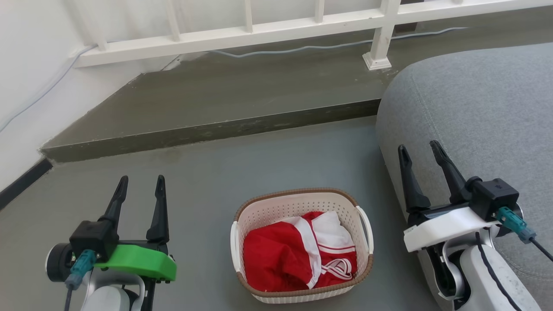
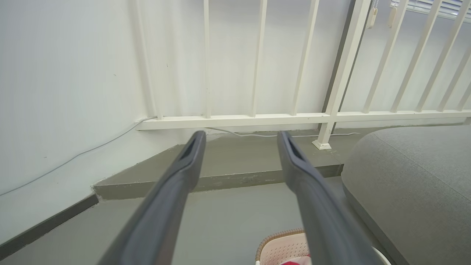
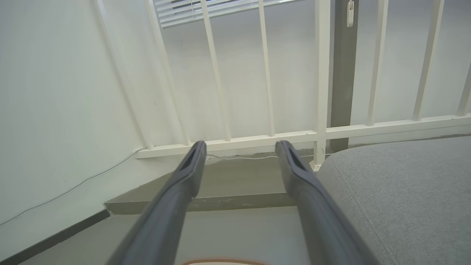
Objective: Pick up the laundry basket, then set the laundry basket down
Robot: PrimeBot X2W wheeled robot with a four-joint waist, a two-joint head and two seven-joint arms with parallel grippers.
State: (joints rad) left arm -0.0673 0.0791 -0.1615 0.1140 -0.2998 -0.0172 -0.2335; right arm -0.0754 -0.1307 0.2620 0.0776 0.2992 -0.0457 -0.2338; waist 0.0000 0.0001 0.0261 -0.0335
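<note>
The laundry basket [image 1: 276,207], cream-white and perforated with a brown rim, stands on the grey floor low in the middle of the head view, and a red and white garment [image 1: 298,255] lies inside it. My left gripper [image 1: 142,182] hangs open to the basket's left, well apart from it. To the basket's right my right gripper [image 1: 418,151] is open too, in front of the grey sofa. A corner of the basket [image 2: 279,248] shows low in the left wrist view between the open fingers [image 2: 241,136]. In the right wrist view the basket's rim [image 3: 220,262] peeks in at the bottom edge below the open gripper [image 3: 241,146].
A grey upholstered sofa [image 1: 475,129] fills the right side, close to my right arm. Behind the basket a raised step [image 1: 216,129] crosses the floor, with a white railing [image 1: 259,30] and a cable [image 1: 302,47] along the wall. A white wall [image 1: 26,86] stands at the left.
</note>
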